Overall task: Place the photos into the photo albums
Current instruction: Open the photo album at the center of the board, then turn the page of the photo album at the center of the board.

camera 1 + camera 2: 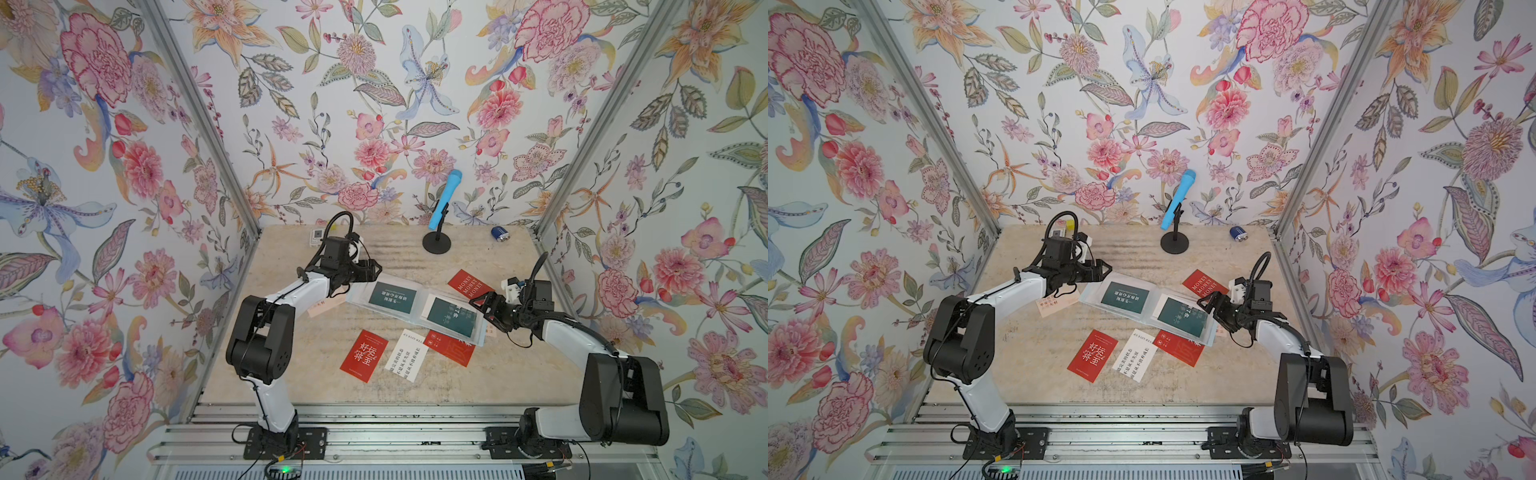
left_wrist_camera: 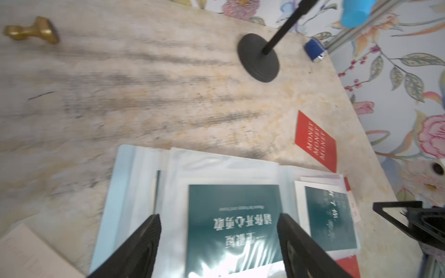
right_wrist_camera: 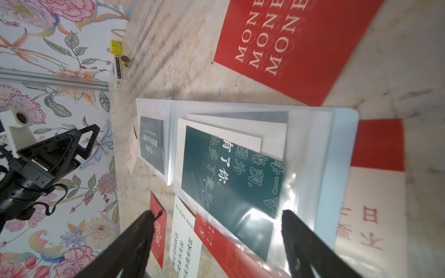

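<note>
Two pairs of jaws stand wide apart and hold nothing, one over each page of the open photo album (image 1: 415, 309). My left gripper (image 1: 369, 270) hangs above the album's left edge. In its wrist view a sleeved teal card (image 2: 234, 226) lies straight below the gap between the fingers. A pale pink card (image 1: 322, 308) lies just outside those jaws, half under the arm.

Between the two grippers, on my side of the album, a red card with Chinese lettering (image 1: 364, 355) and a white card (image 1: 406, 355) lie side by side and free. A third red card (image 1: 451, 348) is tucked under the album's corner. The MONEY card (image 1: 465, 284) sits just beyond my right gripper (image 1: 484, 309), which gapes over the right page without touching it.

I judge the cards light, stiff and slick, lying flush on the tabletop (image 1: 291, 365). I would pinch one by a short edge. The glossy sleeves look floppy.
</note>
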